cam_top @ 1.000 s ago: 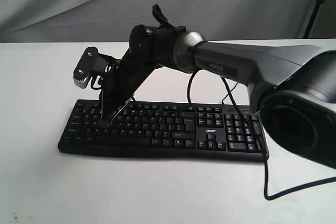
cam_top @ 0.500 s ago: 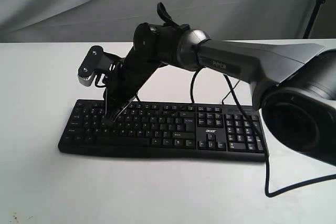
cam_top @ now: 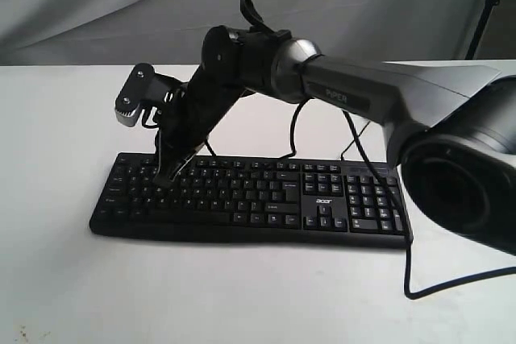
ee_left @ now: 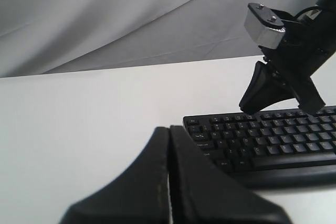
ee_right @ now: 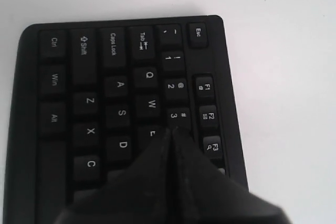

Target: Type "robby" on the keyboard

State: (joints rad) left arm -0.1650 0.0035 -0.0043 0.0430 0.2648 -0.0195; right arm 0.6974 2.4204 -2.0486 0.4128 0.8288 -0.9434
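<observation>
On the keyboard (ee_right: 63, 87), the E key (ee_right: 151, 134) and 3 key (ee_right: 177, 115) lie beside our clenched, empty right gripper (ee_right: 171, 130); we may mistype.

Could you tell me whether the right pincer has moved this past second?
Yes: the right pincer shifted slightly toward the far rows of the wide black plastic keyboard.

Matt black plastic keyboard (cam_top: 250, 199), smooth table (cam_top: 64, 118).
</observation>
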